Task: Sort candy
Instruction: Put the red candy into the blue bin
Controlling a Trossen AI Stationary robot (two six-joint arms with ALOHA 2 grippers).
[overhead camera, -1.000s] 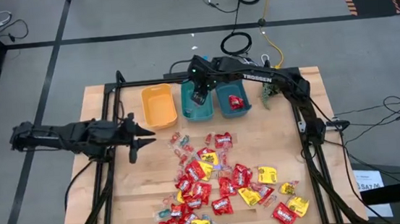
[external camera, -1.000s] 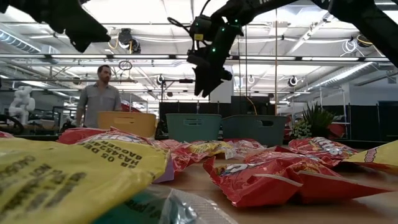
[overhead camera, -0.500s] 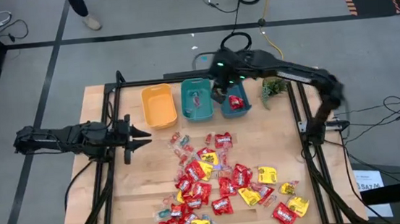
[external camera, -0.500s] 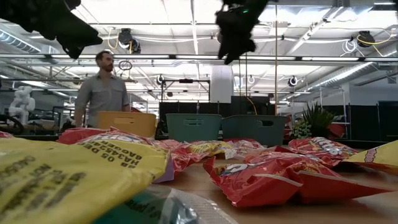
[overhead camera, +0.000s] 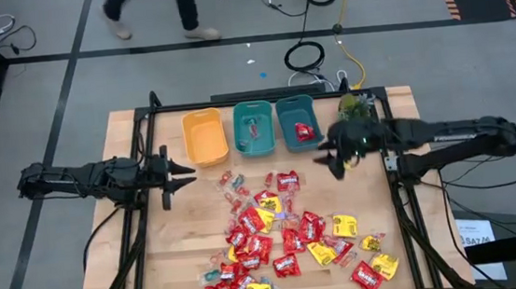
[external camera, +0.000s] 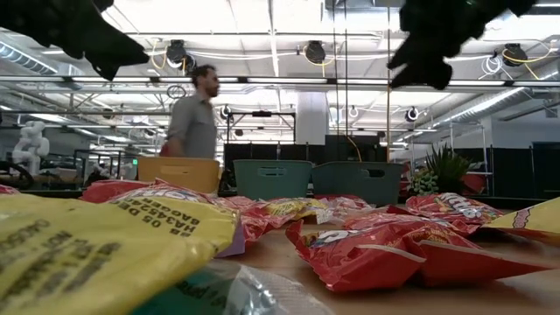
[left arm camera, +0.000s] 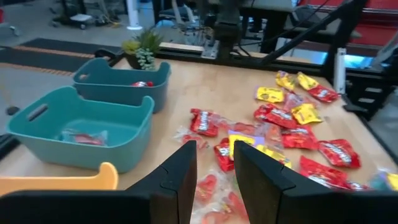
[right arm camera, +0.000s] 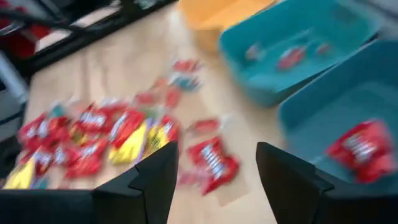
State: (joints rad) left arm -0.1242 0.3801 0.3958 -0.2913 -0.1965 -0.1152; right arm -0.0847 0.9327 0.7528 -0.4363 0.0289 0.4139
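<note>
Here the right gripper (overhead camera: 332, 160) hangs empty with fingers spread, right of the pile of small glossy wrapped candy (overhead camera: 285, 240); the left gripper (overhead camera: 179, 175) waits part-open at the table's left.

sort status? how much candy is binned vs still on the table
Barely started. Done: one red packet lies in the darker teal bin, a few small pieces in the middle teal bin; the yellow bin looks empty. In hand: nothing; the right gripper hangs open and empty beside the bins, the left gripper waits open at the table's left. Left: the candy pile, most of it.
</note>
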